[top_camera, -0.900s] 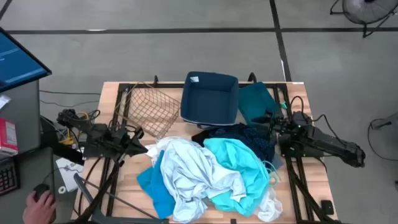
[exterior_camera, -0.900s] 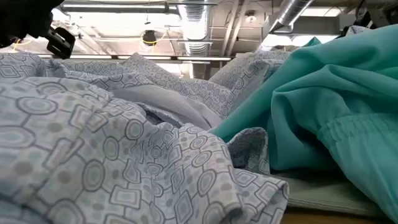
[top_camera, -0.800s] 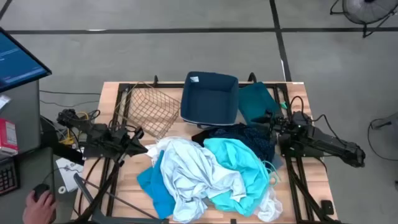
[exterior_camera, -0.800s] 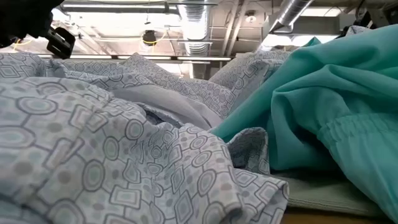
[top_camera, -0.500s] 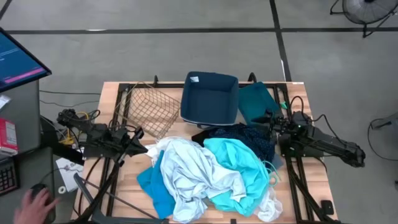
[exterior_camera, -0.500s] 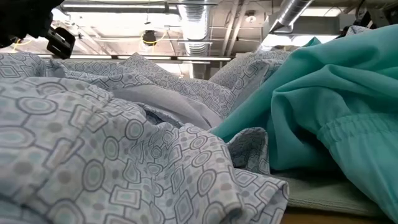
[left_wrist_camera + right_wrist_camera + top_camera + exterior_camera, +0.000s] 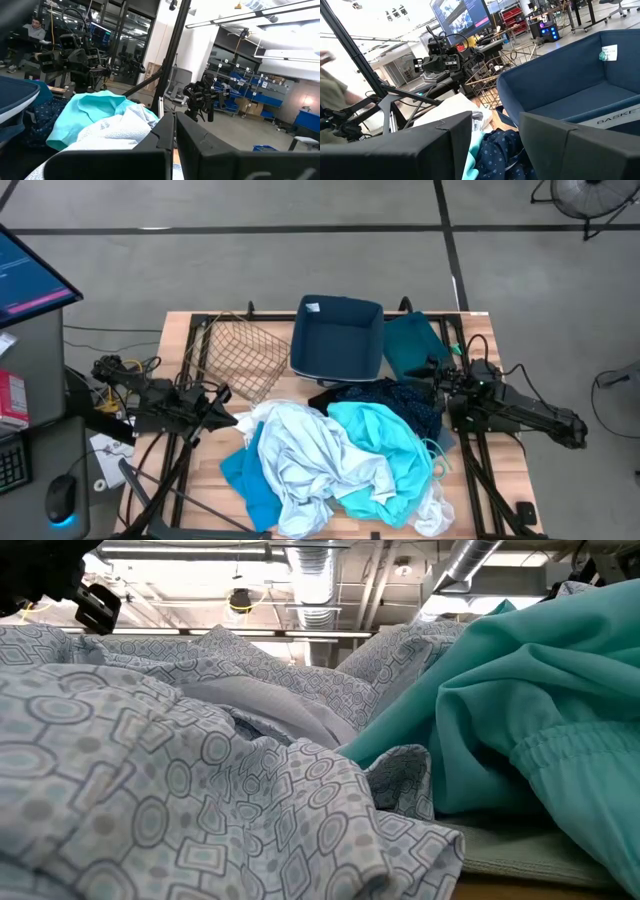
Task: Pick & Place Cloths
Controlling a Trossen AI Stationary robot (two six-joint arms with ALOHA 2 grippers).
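Observation:
A heap of cloths lies on the table's near middle. The pale white-blue cloth is on top at the left and the bright turquoise cloth at the right. The navy dotted cloth and the black cloth lie behind them. A dark green cloth lies right of the blue bin. My left gripper is shut and empty by the heap's left edge. My right gripper is open and empty above the navy cloth's right edge. In the low view the pale cloth and the turquoise cloth fill the picture.
A brown wire basket stands at the far left, next to the blue bin. The bin shows empty in the right wrist view. A desk with a screen and a mouse stands off the table's left.
Both arms and the cloths have kept still. A person's hand that lay on the mouse off the table's left has gone out of view.

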